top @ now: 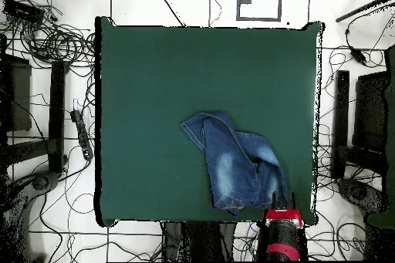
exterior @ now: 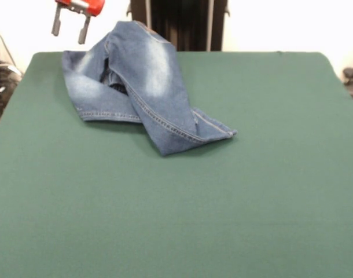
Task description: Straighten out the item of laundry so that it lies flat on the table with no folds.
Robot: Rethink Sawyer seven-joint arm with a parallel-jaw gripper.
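Observation:
The small blue denim jeans (exterior: 143, 87) lie crumpled and folded over on the dark green table (exterior: 223, 191), toward its far left part in the front view. One leg is folded across the other, with pale faded patches and orange stitching showing. In the overhead view the jeans (top: 235, 163) sit in the lower right part of the table (top: 154, 82). My gripper (exterior: 69, 28) hangs above the table's far left corner, just left of the jeans, its two grey fingers (exterior: 56, 26) apart and empty. It shows in the overhead view (top: 282, 200) at the jeans' lower right edge.
The black pedestal (exterior: 182, 23) stands behind the table's far edge. Cables and equipment (top: 54, 44) lie on the floor round the table. Black stands (top: 351, 121) flank the table's right side in the overhead view.

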